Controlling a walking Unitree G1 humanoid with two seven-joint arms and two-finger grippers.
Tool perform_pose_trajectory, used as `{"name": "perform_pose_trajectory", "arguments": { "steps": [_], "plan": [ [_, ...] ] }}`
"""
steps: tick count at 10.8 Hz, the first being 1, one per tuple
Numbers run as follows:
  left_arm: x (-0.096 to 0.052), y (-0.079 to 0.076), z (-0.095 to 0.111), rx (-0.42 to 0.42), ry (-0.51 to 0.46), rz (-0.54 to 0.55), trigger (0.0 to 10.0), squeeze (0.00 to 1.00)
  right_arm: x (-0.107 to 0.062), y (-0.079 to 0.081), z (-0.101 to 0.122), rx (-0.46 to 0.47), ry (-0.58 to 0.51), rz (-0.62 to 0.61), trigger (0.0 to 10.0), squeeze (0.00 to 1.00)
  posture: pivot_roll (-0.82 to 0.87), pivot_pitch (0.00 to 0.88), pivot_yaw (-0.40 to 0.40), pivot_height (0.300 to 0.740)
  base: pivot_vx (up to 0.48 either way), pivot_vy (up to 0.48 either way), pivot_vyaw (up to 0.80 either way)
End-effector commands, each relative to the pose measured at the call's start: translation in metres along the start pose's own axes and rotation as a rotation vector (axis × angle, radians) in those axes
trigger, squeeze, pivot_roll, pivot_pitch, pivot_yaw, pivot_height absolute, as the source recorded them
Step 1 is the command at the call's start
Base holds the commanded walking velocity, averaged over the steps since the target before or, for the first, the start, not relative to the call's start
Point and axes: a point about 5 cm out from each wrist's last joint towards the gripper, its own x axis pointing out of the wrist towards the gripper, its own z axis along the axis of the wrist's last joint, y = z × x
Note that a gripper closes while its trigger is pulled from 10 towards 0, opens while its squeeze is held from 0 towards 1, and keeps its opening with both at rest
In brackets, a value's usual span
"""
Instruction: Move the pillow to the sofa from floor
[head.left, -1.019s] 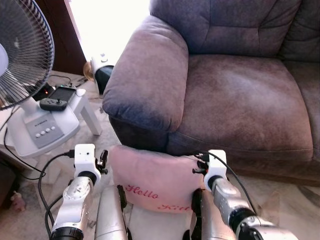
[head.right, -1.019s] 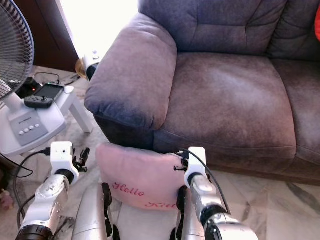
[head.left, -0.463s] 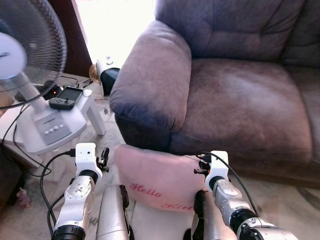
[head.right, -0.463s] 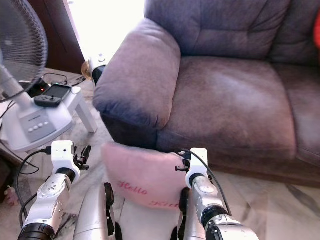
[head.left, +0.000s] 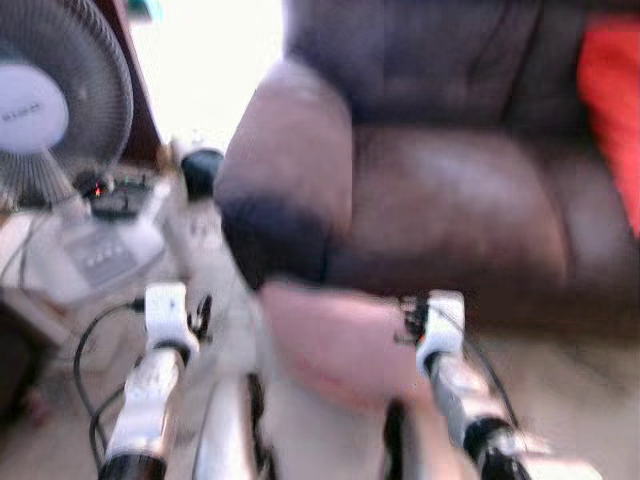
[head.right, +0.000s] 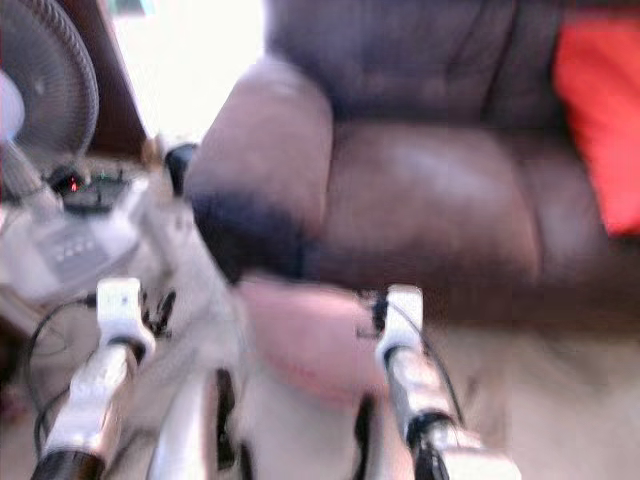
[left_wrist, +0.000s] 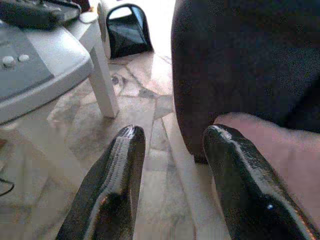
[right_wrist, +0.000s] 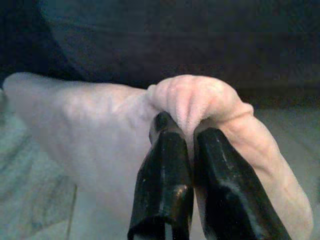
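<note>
Newly visible red cushion (head.right: 605, 130); right gripper (right_wrist: 189, 134) pinches pillow (right_wrist: 100, 125).

I see the pink pillow (right_wrist: 100, 125) held off the floor, just near of the brown sofa (head.left: 440, 190), its corner bunched.

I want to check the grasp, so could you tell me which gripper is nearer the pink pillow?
Right. The right gripper is pinching the pillow; the left gripper is open beside it.
</note>
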Motion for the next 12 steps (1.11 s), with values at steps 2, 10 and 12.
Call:
{"name": "perform_pose_trajectory", "arguments": {
  "steps": [2,10,12],
  "plan": [
    [0.001,0.0,0.002,-0.003,-0.009,0.001,10.0,0.0,0.004,-0.002,0.026,0.003,-0.109,-0.006,10.0,0.0,0.12,0.029,-0.039,0.54,0.0,0.0,0.0],
    [0.006,-0.008,0.001,0.017,-0.024,-0.019,10.0,0.0,0.002,-0.006,0.034,-0.043,-0.187,-0.016,10.0,0.0,0.11,0.0,-0.026,0.54,0.0,0.0,0.0],
    [0.008,-0.008,0.004,0.023,-0.032,-0.025,10.0,0.0,0.002,-0.005,0.034,-0.043,-0.191,-0.014,10.0,0.0,0.1,0.0,-0.021,0.54,0.0,0.0,0.0]
  ]
}}
